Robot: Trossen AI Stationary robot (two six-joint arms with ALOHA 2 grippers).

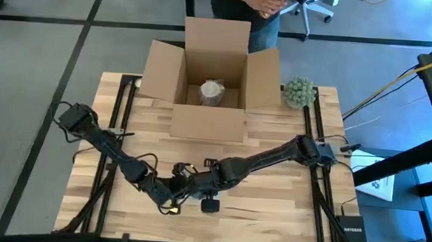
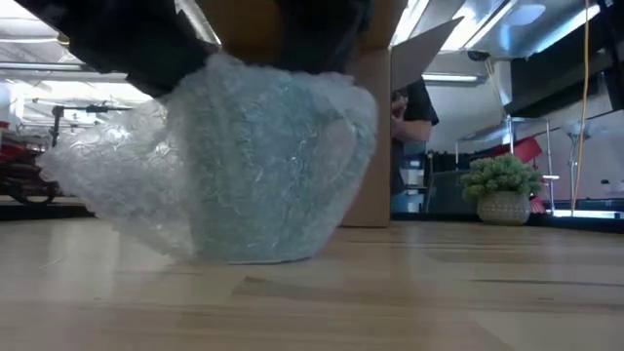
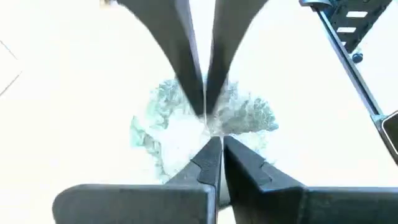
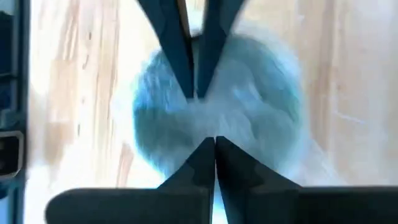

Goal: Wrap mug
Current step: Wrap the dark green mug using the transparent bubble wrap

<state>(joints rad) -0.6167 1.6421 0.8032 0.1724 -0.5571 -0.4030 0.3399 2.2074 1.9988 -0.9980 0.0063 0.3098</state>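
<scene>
Low view shows the mug swathed in bubble wrap; left gripper and right gripper both pinch the wrap's gathered top, so wrapping looks nearly done; next likely lifting toward the cardboard box

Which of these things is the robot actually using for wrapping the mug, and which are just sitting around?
In use:
- pale blue mug in clear bubble wrap, on the light wooden table
- left gripper, pinching the wrap
- right gripper, pinching the wrap

Sitting around:
- open brown cardboard box, with a wrapped bundle inside
- small green potted plant
- person behind the table
</scene>
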